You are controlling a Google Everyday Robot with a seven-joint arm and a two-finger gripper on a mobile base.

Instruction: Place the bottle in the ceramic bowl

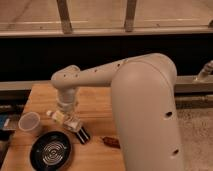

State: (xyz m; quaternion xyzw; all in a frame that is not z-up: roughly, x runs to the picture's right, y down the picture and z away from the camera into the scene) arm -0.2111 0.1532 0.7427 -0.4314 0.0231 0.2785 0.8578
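The bottle (61, 118) is pale cream with a white cap pointing left. It lies tilted in my gripper (68, 116), which is shut on it and holds it well above the wooden table. The ceramic bowl (50, 152) is black with pale rings inside. It sits at the table's front left, below and slightly left of the bottle. The arm's pale wrist (66, 92) comes down from above and hides the gripper's upper part.
A whitish translucent cup (30, 123) stands left of the bottle. A black striped block (82, 134) lies just right of the bowl. A reddish-brown object (111, 142) lies further right. The wooden table (95, 107) ends at a dark rail behind.
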